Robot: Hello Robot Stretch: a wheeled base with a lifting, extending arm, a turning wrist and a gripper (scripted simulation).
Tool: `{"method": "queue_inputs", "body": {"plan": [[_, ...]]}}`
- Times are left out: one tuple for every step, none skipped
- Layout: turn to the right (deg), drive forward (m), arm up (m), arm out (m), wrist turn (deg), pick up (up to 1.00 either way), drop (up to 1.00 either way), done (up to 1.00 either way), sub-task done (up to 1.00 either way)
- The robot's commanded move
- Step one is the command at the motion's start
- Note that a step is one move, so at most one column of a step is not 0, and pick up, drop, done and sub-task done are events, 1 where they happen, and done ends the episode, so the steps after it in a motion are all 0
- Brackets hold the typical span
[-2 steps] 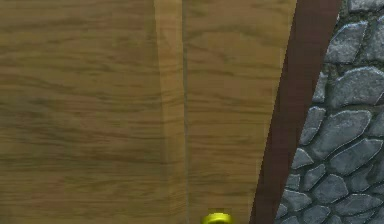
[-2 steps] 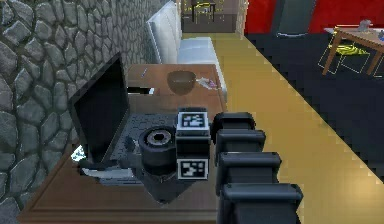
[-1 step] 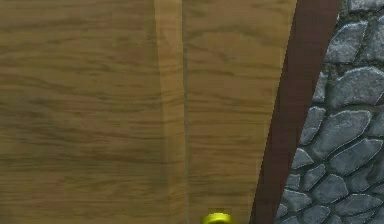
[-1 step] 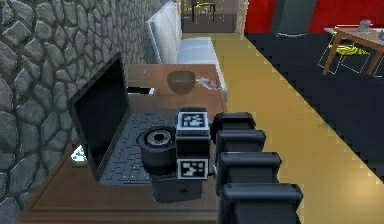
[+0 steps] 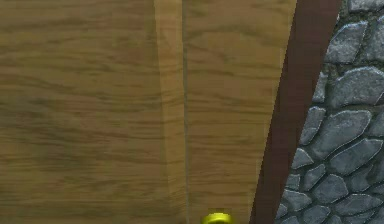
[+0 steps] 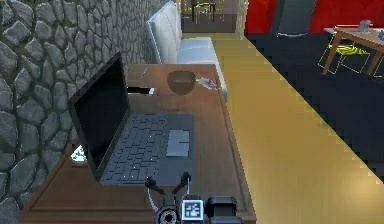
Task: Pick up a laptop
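Note:
An open laptop (image 6: 140,140) with a dark screen and grey keyboard lies on a brown wooden table (image 6: 215,150) against the stone wall, in the arm side view. The gripper (image 6: 168,186) stands at the picture's bottom, just below the laptop's near edge, with its thin fingers (image 6: 151,183) toward the keyboard. A white marker square (image 6: 191,211) sits right beside it. I cannot tell whether the gripper holds anything, nor whether it touches the laptop.
A dark bowl (image 6: 182,80) stands at the table's far end, with a white sofa (image 6: 185,45) beyond. A yellow floor strip (image 6: 290,130) and dark carpet (image 6: 340,100) lie to the right, with a table and chairs (image 6: 355,45). In the forward view a wooden door (image 5: 120,110) stands close, with a stone wall (image 5: 345,130) to its right.

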Motion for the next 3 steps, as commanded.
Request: {"method": "queue_inputs", "body": {"plan": [[0.0,0.00,0.00,0.00,0.0,1.00,0.00,0.00,0.00],[0.0,0.00,0.10,0.00,0.0,0.00,0.00,0.00,0.00],[0.0,0.00,0.00,0.00,0.0,0.00,0.00,1.00,0.00]]}}
